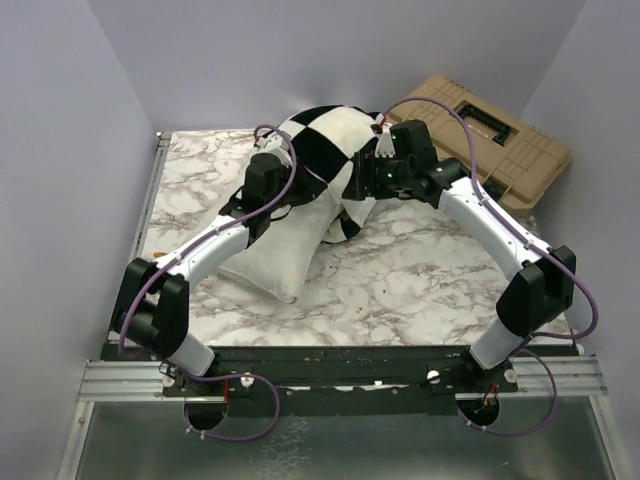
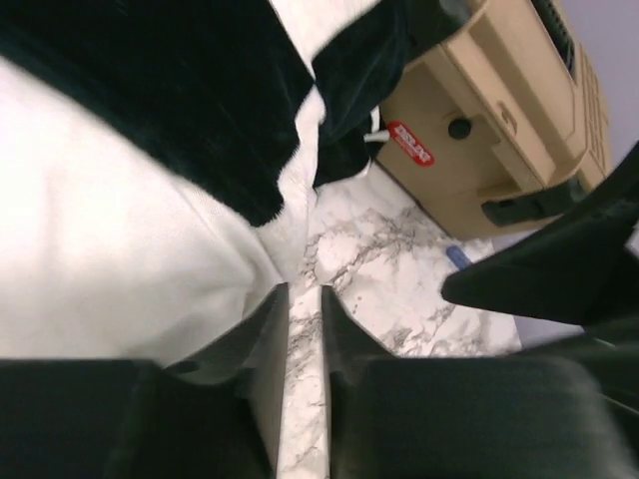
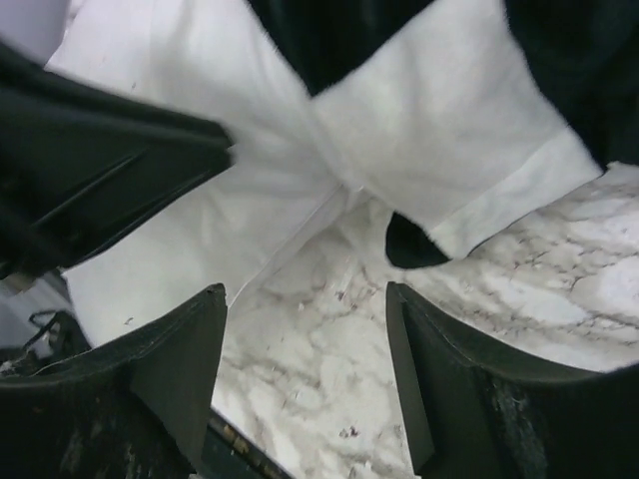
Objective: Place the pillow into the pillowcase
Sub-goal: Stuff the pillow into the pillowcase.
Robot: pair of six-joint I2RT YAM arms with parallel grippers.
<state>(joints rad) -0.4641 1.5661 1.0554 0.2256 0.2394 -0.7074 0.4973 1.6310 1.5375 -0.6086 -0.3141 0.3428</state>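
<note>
White, puffy and oblong, the big soft pillow (image 1: 272,266) lies slanted on the grey-veined marble table (image 1: 430,280). Its bare end points back toward the arm bases, behind the left claw (image 2: 305,304). In the left wrist view the same white cloth fills the whole side to the left of this claw and comes up to its left finger (image 2: 262,334); I cannot tell if it touches it. The two black fingers stand almost together, with only a thin slit between them, and the marble shows through the slit. The left claw grips nothing.

Just ahead of the left claw begins the limp fabric pillowcase (image 1: 325,150) with large black and white squares. It covers the far part of the pillow and makes a heap between the two claws.

The right claw (image 3: 305,299) is at the right side of this heap. Its fingers (image 3: 180,369) are wide apart and empty, and bare marble lies between them. The edge of the pillowcase, one white square with black squares beside it, lies just ahead of the fingertips.

Beyond the right claw, at the far right corner, stands a tan plastic toolbox (image 1: 495,140) with black latches. The left wrist view shows a small red label (image 2: 409,143) on its side, near the black cloth.
</note>
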